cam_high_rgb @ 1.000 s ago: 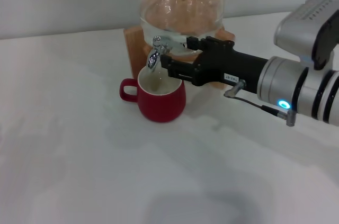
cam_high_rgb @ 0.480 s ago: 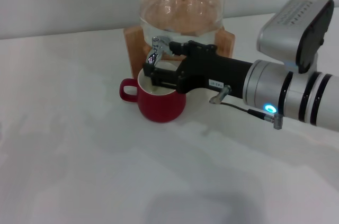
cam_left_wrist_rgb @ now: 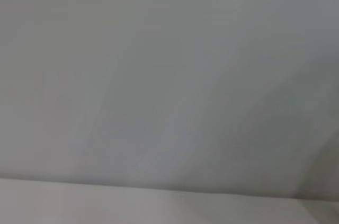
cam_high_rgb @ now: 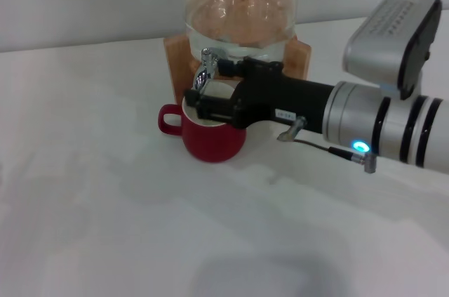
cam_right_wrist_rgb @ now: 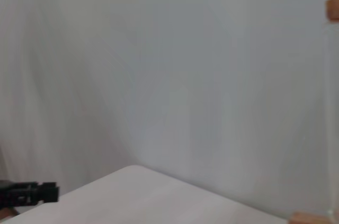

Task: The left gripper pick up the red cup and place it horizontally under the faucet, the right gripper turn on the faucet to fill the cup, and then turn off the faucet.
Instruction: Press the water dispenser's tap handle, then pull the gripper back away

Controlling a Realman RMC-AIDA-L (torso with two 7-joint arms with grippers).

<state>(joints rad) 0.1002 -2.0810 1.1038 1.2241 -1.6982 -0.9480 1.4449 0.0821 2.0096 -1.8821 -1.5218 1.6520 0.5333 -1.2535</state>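
The red cup (cam_high_rgb: pixel 212 139) stands upright on the white table under the faucet (cam_high_rgb: pixel 205 71), with its handle pointing left and liquid inside. The chrome faucet is fitted to the clear glass jar (cam_high_rgb: pixel 240 20). My right gripper (cam_high_rgb: pixel 208 82) reaches in from the right over the cup's rim. It is open, with one finger behind the faucet and one in front of it. Its silver arm with the blue light (cam_high_rgb: pixel 360 147) is at the right. The left gripper is out of the head view.
The jar rests on a wooden stand (cam_high_rgb: pixel 177 58) at the back of the white table (cam_high_rgb: pixel 105 192). The left wrist view shows only a plain pale surface. A small black part (cam_right_wrist_rgb: pixel 29 193) shows at the right wrist view's edge; I cannot tell what it is.
My right gripper has moved left from beside the faucet until its fingers sit around the faucet over the cup. The cup has not moved.
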